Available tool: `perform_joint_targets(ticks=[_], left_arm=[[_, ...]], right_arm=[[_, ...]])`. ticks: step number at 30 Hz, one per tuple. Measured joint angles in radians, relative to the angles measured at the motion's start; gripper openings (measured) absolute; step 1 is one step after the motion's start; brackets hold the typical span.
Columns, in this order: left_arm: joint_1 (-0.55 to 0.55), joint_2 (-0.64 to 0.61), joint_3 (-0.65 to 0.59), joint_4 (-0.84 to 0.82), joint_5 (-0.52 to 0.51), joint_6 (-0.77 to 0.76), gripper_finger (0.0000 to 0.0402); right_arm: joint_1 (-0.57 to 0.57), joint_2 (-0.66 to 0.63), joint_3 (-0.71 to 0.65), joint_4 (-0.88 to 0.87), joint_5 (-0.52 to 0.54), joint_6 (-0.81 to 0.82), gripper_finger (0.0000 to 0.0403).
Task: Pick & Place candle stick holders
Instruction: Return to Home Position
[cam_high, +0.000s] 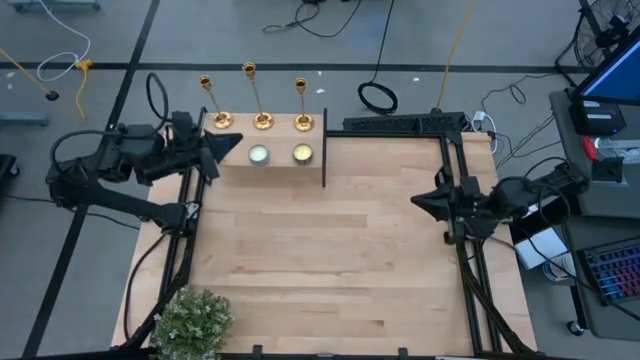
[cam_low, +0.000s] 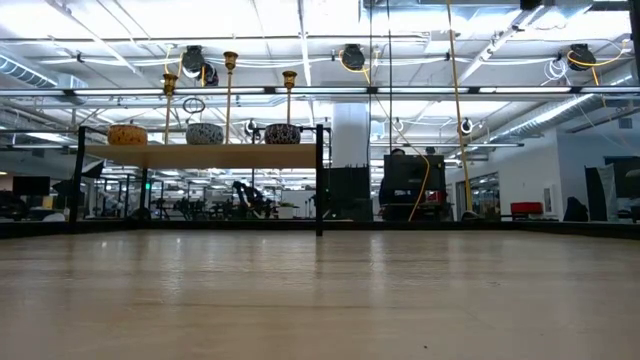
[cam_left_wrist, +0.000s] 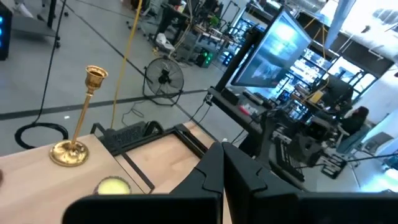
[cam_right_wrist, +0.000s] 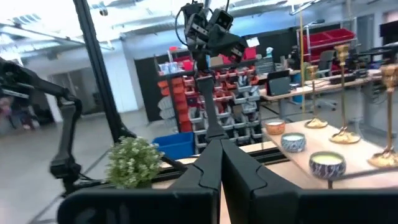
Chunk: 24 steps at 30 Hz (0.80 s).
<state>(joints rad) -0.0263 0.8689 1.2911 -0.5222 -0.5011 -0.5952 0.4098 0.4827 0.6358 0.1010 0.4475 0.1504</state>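
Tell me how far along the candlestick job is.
Done: three shiny gold candlestick holders stand in a row on the raised wooden shelf, small round candles in front. In hand: nothing; both pincers are shut and empty, the left pincer beside the shelf, the right pincer at the right of the table. Left: probably only pulling the left arm home.
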Motion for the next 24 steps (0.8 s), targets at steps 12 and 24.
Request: perform_joint_targets(ticks=[12, 24], left_arm=[[0.007, 0.001, 0.000, -0.082, 0.063, -0.015, 0.0001], [0.007, 0.000, 0.000, -0.230, 0.118, -0.036, 0.0003]], right_arm=[[-0.147, 0.314, 0.157, 0.085, 0.044, 0.094, 0.0000], [-0.277, 0.568, 0.159, 0.481, 0.054, 0.066, 0.0000]])
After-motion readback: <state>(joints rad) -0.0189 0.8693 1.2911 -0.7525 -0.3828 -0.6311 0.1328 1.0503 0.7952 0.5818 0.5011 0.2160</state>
